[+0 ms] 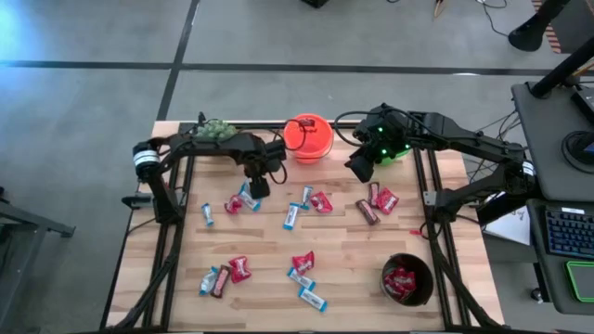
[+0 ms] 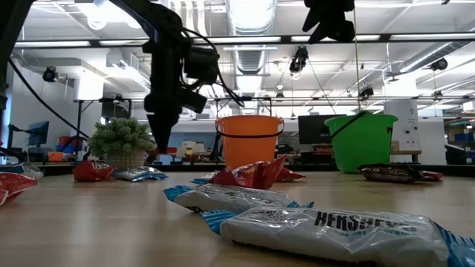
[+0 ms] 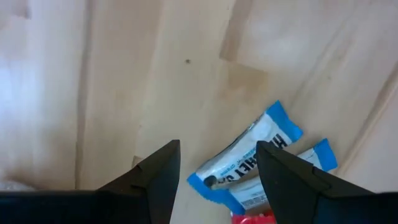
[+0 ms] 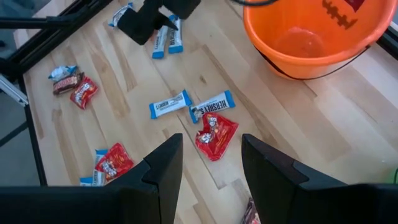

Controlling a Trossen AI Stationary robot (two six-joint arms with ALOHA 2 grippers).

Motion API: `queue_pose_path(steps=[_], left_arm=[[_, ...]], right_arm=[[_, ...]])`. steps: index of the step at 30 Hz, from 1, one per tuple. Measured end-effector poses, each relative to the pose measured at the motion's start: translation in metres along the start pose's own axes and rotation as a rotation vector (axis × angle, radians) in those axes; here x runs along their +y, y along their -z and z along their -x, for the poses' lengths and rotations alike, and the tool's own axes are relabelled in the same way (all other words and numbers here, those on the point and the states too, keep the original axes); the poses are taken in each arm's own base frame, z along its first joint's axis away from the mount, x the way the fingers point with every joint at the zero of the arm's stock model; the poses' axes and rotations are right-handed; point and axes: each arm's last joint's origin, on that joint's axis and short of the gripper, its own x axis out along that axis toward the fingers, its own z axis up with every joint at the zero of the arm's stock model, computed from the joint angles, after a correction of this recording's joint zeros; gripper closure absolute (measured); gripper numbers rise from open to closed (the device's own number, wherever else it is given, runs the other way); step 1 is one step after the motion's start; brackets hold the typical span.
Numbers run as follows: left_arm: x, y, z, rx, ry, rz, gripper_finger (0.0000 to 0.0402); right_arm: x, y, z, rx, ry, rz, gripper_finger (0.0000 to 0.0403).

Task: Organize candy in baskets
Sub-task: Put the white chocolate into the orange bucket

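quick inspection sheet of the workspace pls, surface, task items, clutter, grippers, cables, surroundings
surface: wooden table, bare wood between the sweets
job's things: candy scattered loose across the table, red packets, blue-and-white bars, dark bars; orange basket looks empty inside in the right wrist view; green basket mostly hidden under the right arm from above; black basket holds red packets
clutter: potted plant at the back edge
grippers: left gripper open, above blue-and-white bars; right gripper open, raised, holding nothing
cables: black cables along the right arm and off the table's right side
surroundings: desk with keyboard at right; open lab room behind
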Motion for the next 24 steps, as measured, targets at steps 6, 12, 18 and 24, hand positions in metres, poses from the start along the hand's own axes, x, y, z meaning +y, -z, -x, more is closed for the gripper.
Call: queue_pose_path(steps=[6,12,18,24], left_arm=[[0.005,0.011,0.017,0.004,-0.001,0.116,0.0209],[0.003,0.030,0.019,0.056,-0.003,0.249,0.0209],[0.001,0.034,0.013,0.054,0.002,0.275,0.0209],[0.000,0.030,0.009,0.000,0.034,0.309,0.0209]], right_arm=[[0.000,0.000,0.000,0.002,0.000,0.000,0.0250],[0.000,0.000,0.000,0.002,0.000,0.001,0.0250],[0.000,0.000,0.000,0.002,0.000,0.004,0.0250],[0.001,0.001,0.000,0.003,-0.001,0.003,0.0250]])
